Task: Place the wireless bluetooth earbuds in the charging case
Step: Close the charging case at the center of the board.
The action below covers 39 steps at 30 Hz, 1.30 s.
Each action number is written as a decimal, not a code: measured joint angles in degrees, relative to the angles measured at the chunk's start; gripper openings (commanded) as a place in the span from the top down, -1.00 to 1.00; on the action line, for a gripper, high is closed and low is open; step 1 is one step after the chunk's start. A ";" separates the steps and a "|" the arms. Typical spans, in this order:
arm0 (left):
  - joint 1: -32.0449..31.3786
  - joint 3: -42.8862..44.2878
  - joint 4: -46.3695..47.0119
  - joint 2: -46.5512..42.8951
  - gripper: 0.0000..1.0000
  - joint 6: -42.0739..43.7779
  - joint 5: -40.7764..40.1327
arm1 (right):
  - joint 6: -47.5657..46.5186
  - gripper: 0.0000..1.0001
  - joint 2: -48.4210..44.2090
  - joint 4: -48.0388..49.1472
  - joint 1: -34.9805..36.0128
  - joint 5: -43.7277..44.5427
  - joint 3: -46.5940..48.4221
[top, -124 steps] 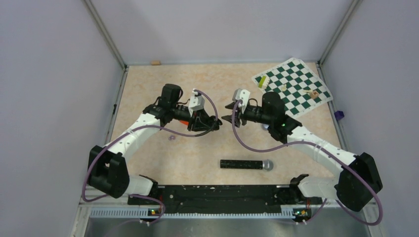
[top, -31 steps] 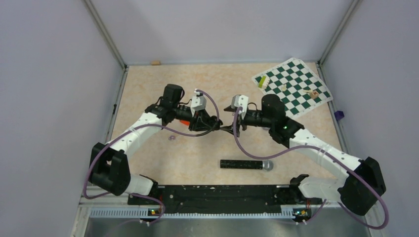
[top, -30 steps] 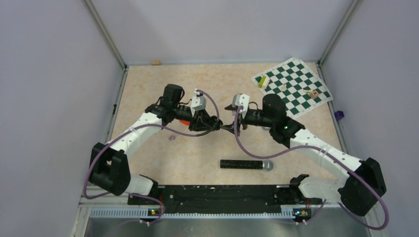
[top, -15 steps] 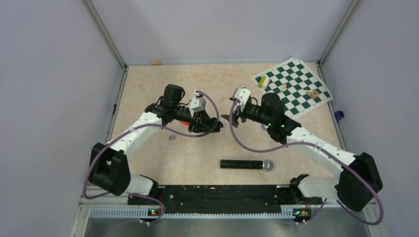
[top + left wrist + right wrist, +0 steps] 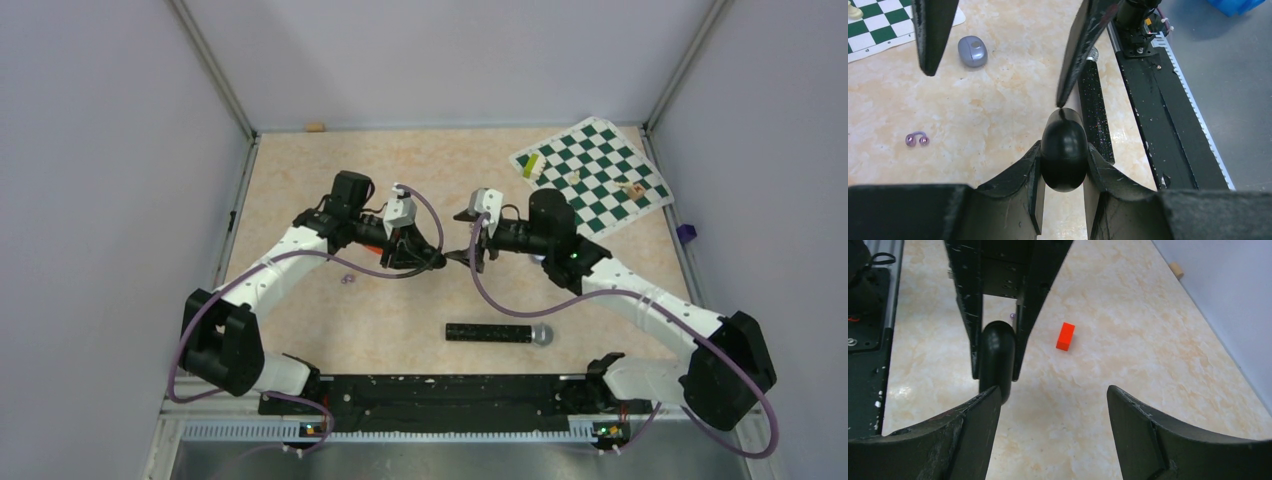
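The right gripper [image 5: 1052, 392] has swung back in toward the left gripper [image 5: 430, 258]. Its jaws stand wide apart, and one fingertip [image 5: 1070, 80] touches the end of the charging case [image 5: 1064, 155]. The case is closed, so nothing inside shows, and it is clamped between the left gripper's fingers. Nearby on the table [image 5: 300, 170] lies a black microphone [image 5: 1096, 110], with a red block [image 5: 1065, 336] further off.

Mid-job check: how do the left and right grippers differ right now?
Left gripper is shut on the case; right gripper is open, holding nothing. Left clamps the case's sides; right has just one finger at its end. Both face each other above the table.
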 measured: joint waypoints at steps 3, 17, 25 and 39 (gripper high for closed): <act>0.00 0.00 0.11 0.11 1.00 0.00 -0.04 | 0.04 -0.53 -1.22 -0.35 0.00 -2.23 0.00; -0.11 0.28 7.56 3.89 1.00 -8.61 -7.15 | -1.09 -0.98 -1.95 7.39 -0.13 29.57 -1.86; -0.17 9.29 8.59 20.72 1.00 -20.98 -21.46 | -1.53 -0.98 -2.05 11.96 -1.53 43.12 -2.89; 1.95 36.22 3.41 42.58 1.00 -33.99 -25.79 | -2.36 -0.98 -2.23 14.21 -5.73 47.95 -3.26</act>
